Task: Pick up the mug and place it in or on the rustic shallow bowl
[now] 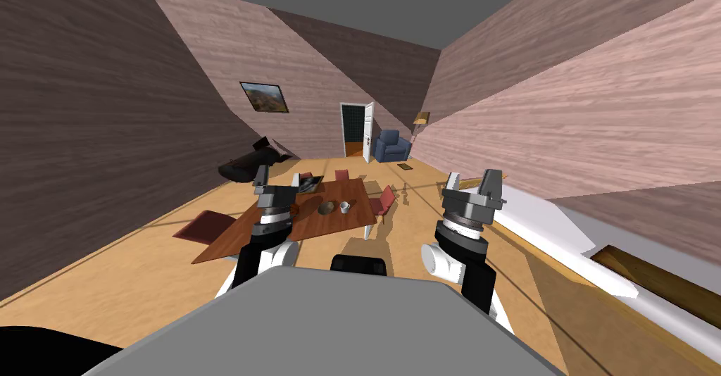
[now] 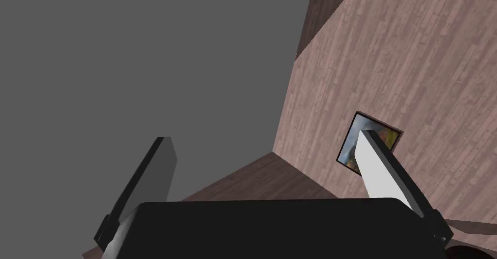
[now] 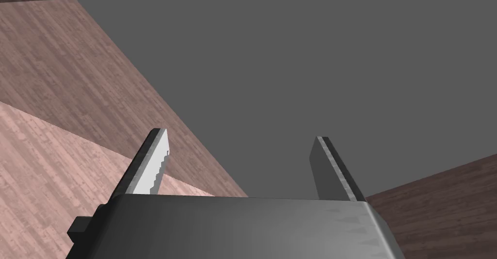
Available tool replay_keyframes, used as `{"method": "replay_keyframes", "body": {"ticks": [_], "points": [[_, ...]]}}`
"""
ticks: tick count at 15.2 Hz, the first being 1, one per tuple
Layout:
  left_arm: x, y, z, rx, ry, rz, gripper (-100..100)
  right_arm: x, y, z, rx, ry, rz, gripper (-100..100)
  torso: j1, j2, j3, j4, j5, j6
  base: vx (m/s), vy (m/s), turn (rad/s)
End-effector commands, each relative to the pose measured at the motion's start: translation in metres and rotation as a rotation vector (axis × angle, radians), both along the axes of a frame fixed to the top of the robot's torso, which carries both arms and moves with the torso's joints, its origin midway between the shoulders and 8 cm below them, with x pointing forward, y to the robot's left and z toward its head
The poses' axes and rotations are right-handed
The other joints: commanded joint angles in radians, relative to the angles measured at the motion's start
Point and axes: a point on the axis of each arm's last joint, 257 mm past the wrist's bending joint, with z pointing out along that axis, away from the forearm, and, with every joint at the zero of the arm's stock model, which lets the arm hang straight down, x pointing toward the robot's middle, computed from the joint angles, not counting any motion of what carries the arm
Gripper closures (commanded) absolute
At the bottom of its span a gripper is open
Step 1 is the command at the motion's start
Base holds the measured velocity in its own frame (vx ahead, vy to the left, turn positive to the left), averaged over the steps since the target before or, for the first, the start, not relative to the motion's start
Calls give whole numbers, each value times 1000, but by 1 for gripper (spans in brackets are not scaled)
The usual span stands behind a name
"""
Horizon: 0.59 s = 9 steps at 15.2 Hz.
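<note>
On the brown wooden table (image 1: 352, 222) ahead of me stands one white mug (image 1: 345, 207), upright, just beside one shallow brownish bowl (image 1: 326, 208), on the bowl's right. Both sit near the middle of the tabletop. One dark flat object (image 1: 310, 184) that I cannot identify lies farther along the table. Three red chairs (image 1: 384, 201) stand at the table's far end and right side. A dark red shape (image 1: 206, 225) lies at its near left, and I cannot tell whether it is a fourth chair.

My two arms are raised in front of me, well apart from the mug. My left gripper (image 1: 278, 182) (image 2: 264, 139) has its two fingers spread wide, with nothing between them. My right gripper (image 1: 472, 182) (image 3: 240, 137) is likewise spread and empty.

Beyond the table I see one blue armchair (image 1: 392, 146) beside one white door (image 1: 367, 132) that stands ajar.
</note>
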Motion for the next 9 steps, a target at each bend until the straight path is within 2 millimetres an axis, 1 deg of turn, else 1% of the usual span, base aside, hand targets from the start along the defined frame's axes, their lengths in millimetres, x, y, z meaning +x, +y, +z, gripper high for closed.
{"method": "replay_keyframes", "body": {"ticks": [1,2,5,6,7,8,9], "points": [[16,5,-22,18,74,5,-100,0,0,0,0,0,0,0,0,0,0,0,0,0,0,-2,-171],[16,5,-22,18,74,5,-100,0,0,0,0,0,0,0,0,0,0,0,0,1,1,4,-183],[40,17,-59,38,192,23,-100,0,0,0,0,0,0,0,1,-1,0,0,0,1,4,8,-167],[41,17,-62,37,198,23,-100,0,0,0,0,0,0,0,1,-1,0,0,0,1,3,9,-165],[50,24,-79,44,249,33,-100,0,0,0,0,0,0,0,1,0,0,0,0,0,3,8,-163],[50,24,-79,44,249,33,-100,0,0,0,0,0,0,0,1,-1,0,0,0,1,2,7,-132],[59,31,-98,50,306,44,-100,0,0,0,0,0,0,0,1,-1,0,0,0,0,3,5,-155]]}}
